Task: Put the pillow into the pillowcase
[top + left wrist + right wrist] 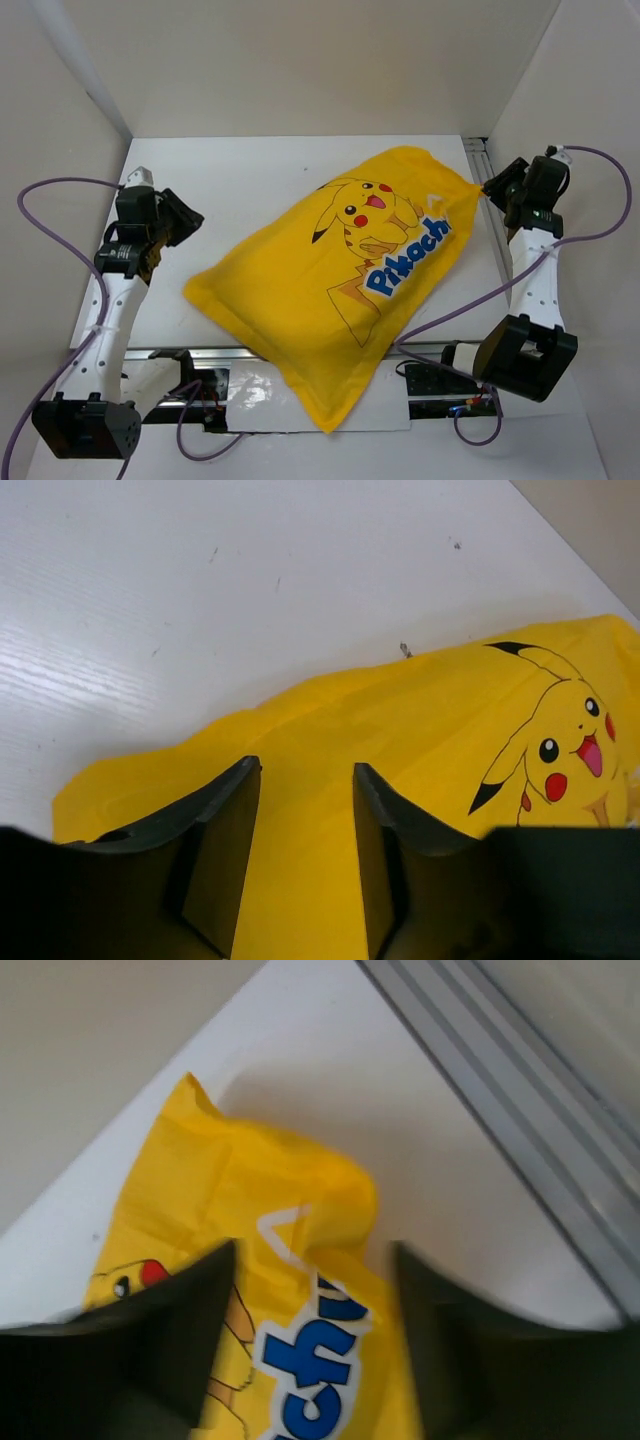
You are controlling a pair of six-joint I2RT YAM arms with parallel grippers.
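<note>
Yellow pillowcase (340,290) lies print side up on the white bench (250,180), slanting from a corner at 2 o'clock down to a corner at 6 o'clock that hangs over the near edge. It looks plump; the pillow itself is out of sight. The cartoon figure (360,215) sits toward 1 o'clock, with blue lettering (410,255) beside it. Left claw (190,218) hovers at 9 o'clock of the case, apart from it. From its wrist camera the left claw (305,770) is spread, yellow cloth beyond the fingers, nothing pinched. Right claw (488,192) sits at the 2 o'clock corner, just beside a metal rail (500,1090). It too is spread (312,1250), with cloth showing in the gap.
</note>
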